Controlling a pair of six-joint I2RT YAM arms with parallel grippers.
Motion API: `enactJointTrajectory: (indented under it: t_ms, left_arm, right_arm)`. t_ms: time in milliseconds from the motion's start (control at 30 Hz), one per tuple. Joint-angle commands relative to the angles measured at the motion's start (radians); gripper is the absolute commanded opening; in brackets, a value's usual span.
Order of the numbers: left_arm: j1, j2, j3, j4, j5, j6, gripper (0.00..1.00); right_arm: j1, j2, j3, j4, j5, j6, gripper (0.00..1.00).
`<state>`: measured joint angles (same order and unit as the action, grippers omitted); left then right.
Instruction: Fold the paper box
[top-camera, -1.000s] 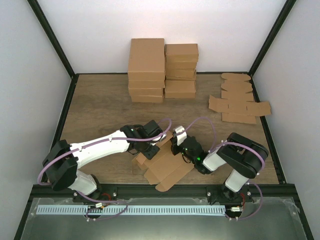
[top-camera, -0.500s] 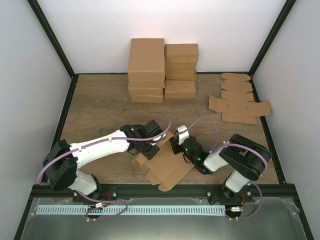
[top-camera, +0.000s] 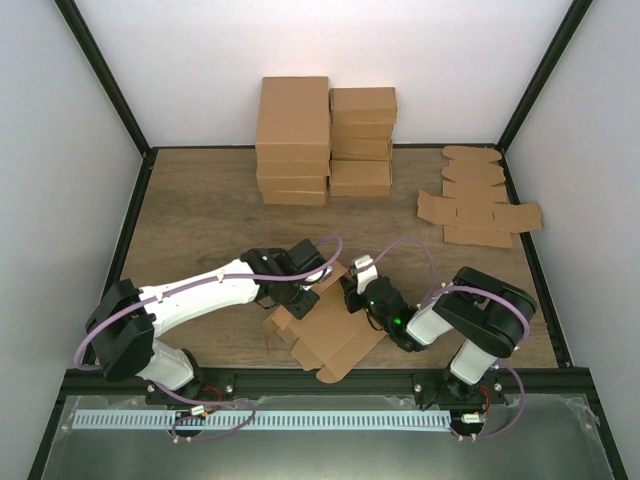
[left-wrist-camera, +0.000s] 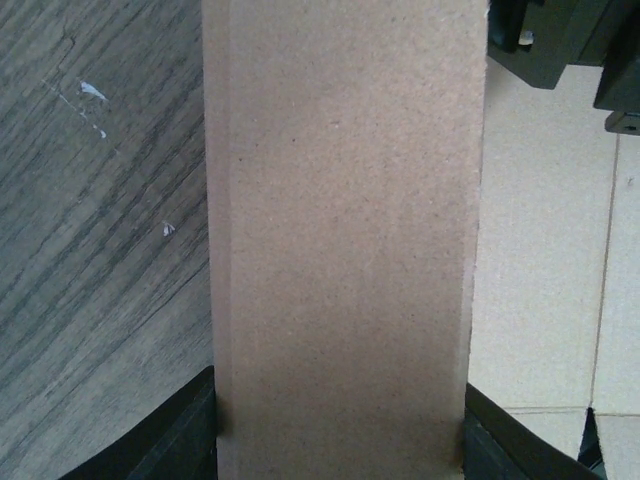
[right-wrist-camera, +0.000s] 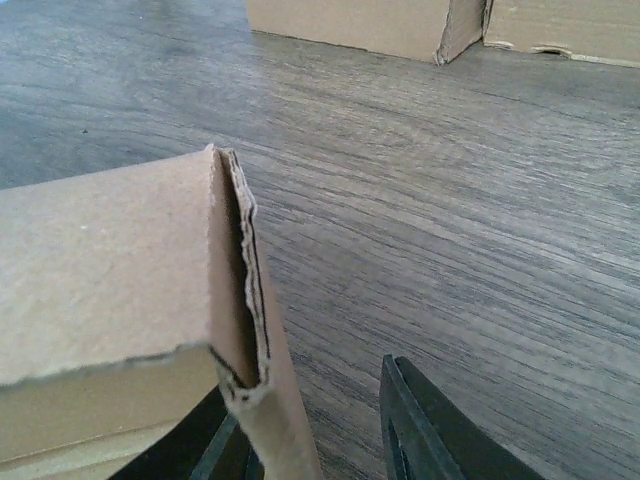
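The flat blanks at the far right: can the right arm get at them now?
Probably yes. Only bare table lies between the right hand and the flat blanks, though that hand is at the paper box.

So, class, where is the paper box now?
Top view: the paper box lies centre, by the table's near edge, left gripper and right gripper at its far side.

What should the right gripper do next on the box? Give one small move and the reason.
Probably close the right gripper on the doubled flap edge of the paper box to set that crease. Its jaws stand open around the edge, one finger clear of the cardboard, while the left gripper clamps a panel across its width.
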<state>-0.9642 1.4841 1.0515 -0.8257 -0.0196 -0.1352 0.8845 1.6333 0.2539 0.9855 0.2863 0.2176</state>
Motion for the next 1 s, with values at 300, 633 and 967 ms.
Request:
enactJointTrajectory:
  t_ms: [300, 633, 967]
  left_arm:
    - [-0.005, 0.010, 0.011, -0.008, 0.048, -0.003, 0.52]
    - [-0.004, 0.023, 0.012, 0.017, 0.092, -0.001, 0.52]
    - [-0.003, -0.077, 0.072, 0.016, 0.011, -0.070, 0.89]
  right_arm:
    - [0.006, 0.030, 0.004, 0.110, 0.022, -0.058, 0.27]
    - [0.007, 0.054, 0.017, 0.116, 0.017, -0.066, 0.01]
    - [0.006, 0.013, 0.005, 0.088, 0.044, -0.036, 0.01]
